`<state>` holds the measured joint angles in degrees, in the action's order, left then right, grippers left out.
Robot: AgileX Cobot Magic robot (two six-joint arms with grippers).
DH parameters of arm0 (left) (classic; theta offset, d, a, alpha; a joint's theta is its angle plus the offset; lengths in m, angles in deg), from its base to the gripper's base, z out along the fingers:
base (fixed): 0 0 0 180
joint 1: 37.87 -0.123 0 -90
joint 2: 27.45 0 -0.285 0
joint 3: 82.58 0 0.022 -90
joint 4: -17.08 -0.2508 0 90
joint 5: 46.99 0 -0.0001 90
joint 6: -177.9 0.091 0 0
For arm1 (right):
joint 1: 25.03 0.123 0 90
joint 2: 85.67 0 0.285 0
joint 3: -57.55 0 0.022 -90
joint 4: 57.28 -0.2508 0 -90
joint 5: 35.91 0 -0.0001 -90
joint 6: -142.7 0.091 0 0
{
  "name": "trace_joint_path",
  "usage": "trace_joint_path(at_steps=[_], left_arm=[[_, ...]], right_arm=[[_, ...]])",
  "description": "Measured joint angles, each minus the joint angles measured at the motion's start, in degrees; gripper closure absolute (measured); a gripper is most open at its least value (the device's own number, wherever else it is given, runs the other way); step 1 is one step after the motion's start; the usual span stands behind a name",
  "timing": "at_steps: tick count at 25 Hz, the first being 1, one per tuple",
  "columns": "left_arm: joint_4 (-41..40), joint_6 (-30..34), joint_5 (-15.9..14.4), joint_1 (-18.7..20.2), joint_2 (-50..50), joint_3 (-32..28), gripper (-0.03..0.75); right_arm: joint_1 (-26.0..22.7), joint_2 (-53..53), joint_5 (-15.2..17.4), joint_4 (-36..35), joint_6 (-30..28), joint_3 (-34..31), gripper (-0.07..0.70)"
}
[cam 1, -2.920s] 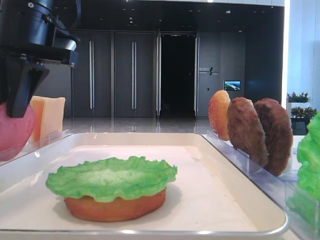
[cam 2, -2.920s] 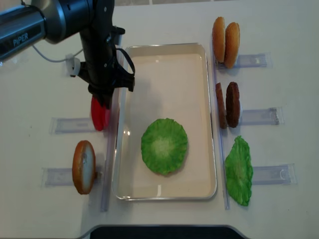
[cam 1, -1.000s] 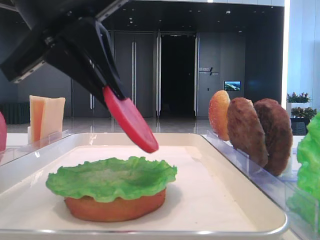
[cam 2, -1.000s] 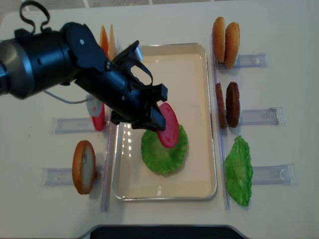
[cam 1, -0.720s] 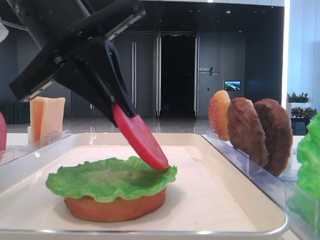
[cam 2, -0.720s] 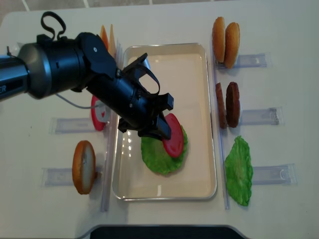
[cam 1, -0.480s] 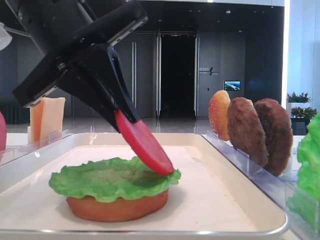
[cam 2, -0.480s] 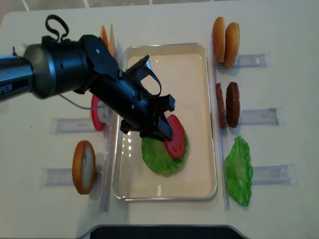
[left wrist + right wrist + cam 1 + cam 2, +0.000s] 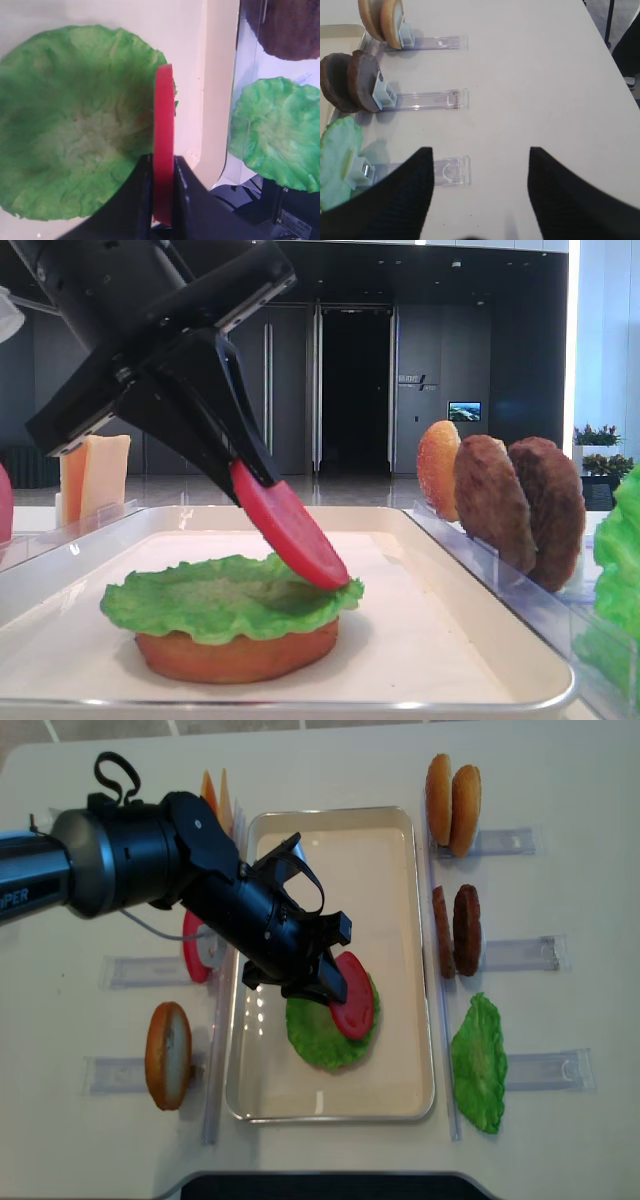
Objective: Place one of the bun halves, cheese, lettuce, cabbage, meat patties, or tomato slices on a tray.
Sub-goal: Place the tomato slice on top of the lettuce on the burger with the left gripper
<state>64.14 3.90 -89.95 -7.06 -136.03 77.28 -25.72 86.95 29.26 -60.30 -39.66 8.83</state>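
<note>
On the near half of the tray (image 9: pixel 405 850) I see a lettuce leaf (image 9: pixel 320 1030) lying on a bun half (image 9: pixel 235 655). My left gripper (image 9: pixel 325 982) is clamped on a tomato slice (image 9: pixel 352 995), tilted, its lower edge touching the leaf's right side. My right gripper (image 9: pixel 480 195) hangs with jaws apart and empty over the table (image 9: pixel 530 75); to its left the meat patties (image 9: pixel 458 930) stand in their rack (image 9: pixel 515 953).

The tray (image 9: pixel 330 1105) sits mid-frame on the desk (image 9: pixel 560 1140). In its lower half lies a lettuce leaf (image 9: pixel 318 1042) over a bun half (image 9: pixel 235 657), a tilted tomato slice (image 9: pixel 353 996) touching its right part. Right of the tray stand meat patties (image 9: pixel 456 930), and bun halves (image 9: pixel 452 790) at upper right.
</note>
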Motion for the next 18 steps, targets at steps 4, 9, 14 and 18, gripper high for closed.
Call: trace_joint_path(at_steps=[4,9,14,18], left_arm=[[0.0,0.0,-1.0,0.0,0.0,0.0,0.622],[0.0,-0.4,-1.26,0.0,0.0,0.0,0.533],[-0.05,-0.49,-1.28,0.0,0.0,0.0,0.423],[-1.13,-1.66,-1.59,0.0,0.0,0.0,0.259]], right_arm=[[0.0,0.0,0.0,0.0,0.0,0.0,0.206],[0.0,0.0,0.0,0.0,0.0,0.0,0.206],[0.0,0.0,0.0,0.0,0.0,0.0,0.206],[0.0,0.0,0.0,0.0,0.0,0.0,0.206]])
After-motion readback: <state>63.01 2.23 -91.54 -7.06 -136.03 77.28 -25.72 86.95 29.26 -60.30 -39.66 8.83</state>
